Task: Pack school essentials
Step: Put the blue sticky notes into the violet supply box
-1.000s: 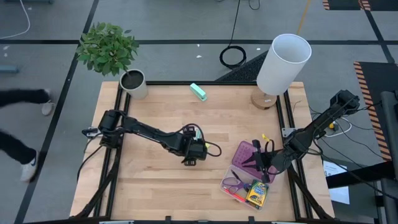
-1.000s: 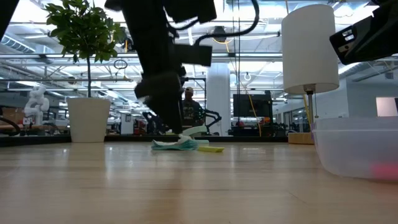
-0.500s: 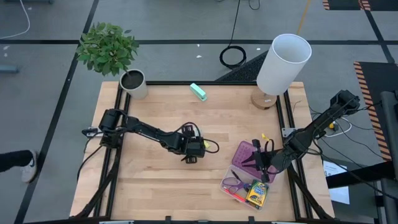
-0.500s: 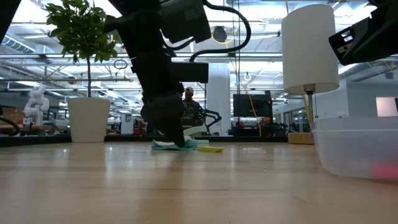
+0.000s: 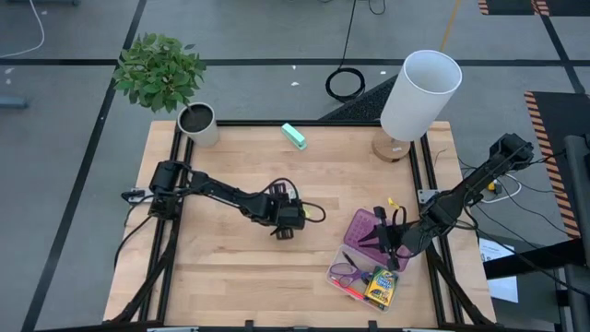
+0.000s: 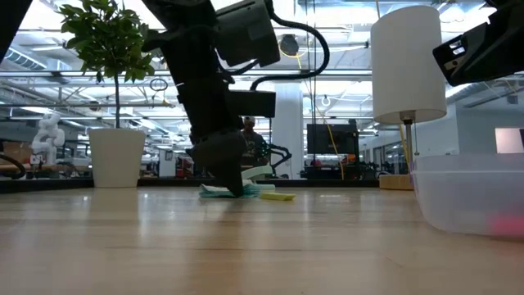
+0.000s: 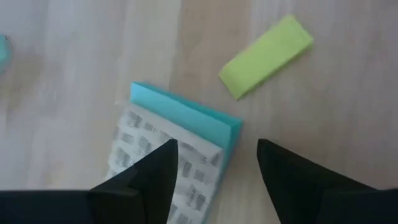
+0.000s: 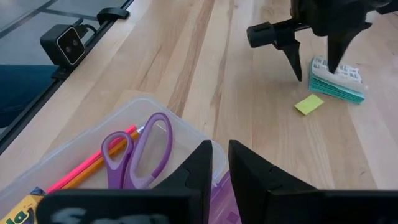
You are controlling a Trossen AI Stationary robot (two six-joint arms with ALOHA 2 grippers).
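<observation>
Teal-edged, the small card pack [image 7: 177, 158] lies flat mid-counter [image 5: 230, 267], a yellow eraser [image 7: 266, 56] just beside it. My left tool [image 7: 214, 168] is spread open, one finger over the pack, the other off its side. I judge it light, thin and fairly stiff; best pinched across its narrow width. Compared with a second ago, my left arm has drawn slightly leftward. My right tool [image 8: 219, 165], nearly closed on the purple lid, waits over the bin [image 8: 134, 109] holding scissors [image 8: 140, 149].
</observation>
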